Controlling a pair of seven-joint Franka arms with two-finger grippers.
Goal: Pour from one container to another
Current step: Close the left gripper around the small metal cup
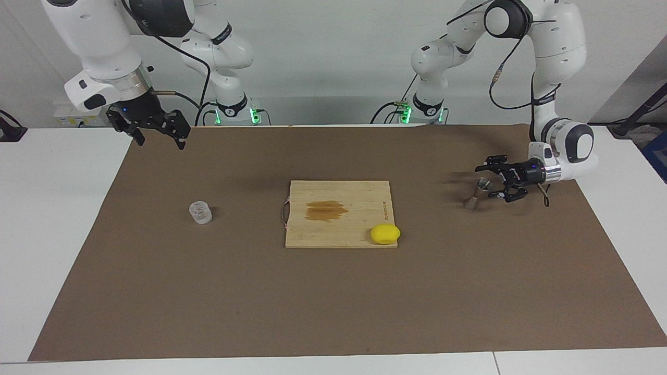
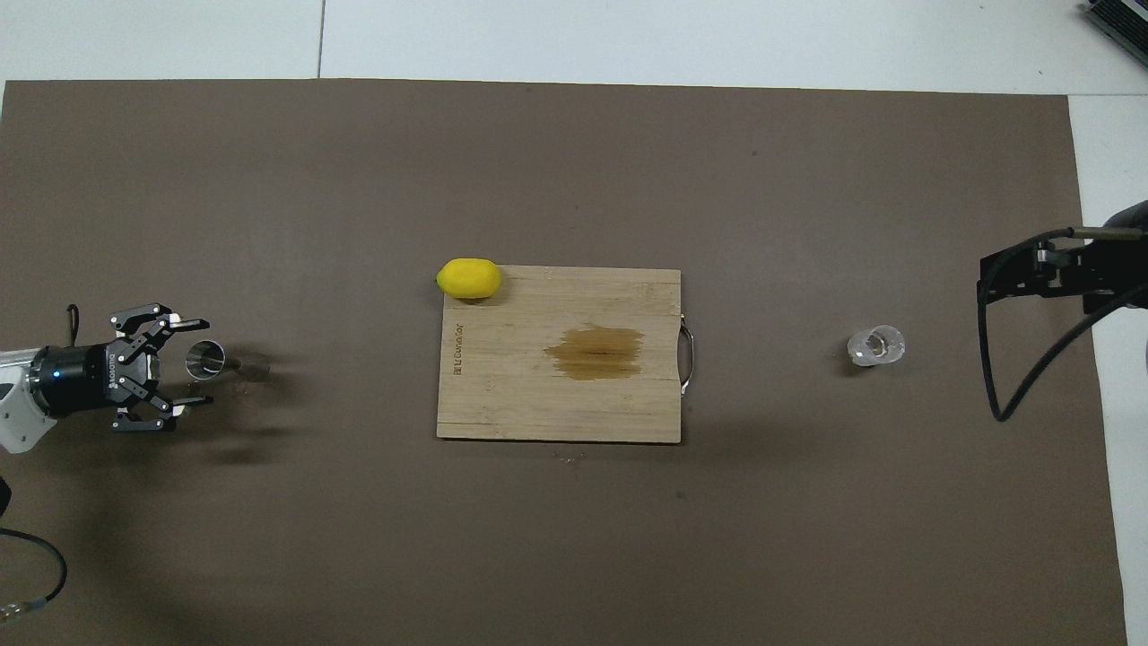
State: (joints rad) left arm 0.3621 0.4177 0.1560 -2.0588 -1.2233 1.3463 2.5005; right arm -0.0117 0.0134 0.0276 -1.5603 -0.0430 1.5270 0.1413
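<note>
The small steel jigger (image 1: pixel 472 202) (image 2: pixel 208 359) stands on the brown mat at the left arm's end of the table. My left gripper (image 1: pixel 484 181) (image 2: pixel 203 362) lies level and low, open, with one finger on each side of the jigger's upper cone; no contact shows. At the right arm's end, the squat clear glass cup (image 1: pixel 200 212) (image 2: pixel 876 345) stands alone on the mat. My right gripper (image 1: pixel 160 141) hangs open and high over the mat's side edge at its own end, well apart from the cup.
A wooden cutting board (image 1: pixel 359 195) (image 2: pixel 502 404) with a brown stain (image 1: pixel 325 210) lies mid-mat. A yellow lemon (image 1: pixel 385 234) (image 2: pixel 468 278) sits at the board's corner farthest from the robots, toward the left arm's end. White table borders the mat.
</note>
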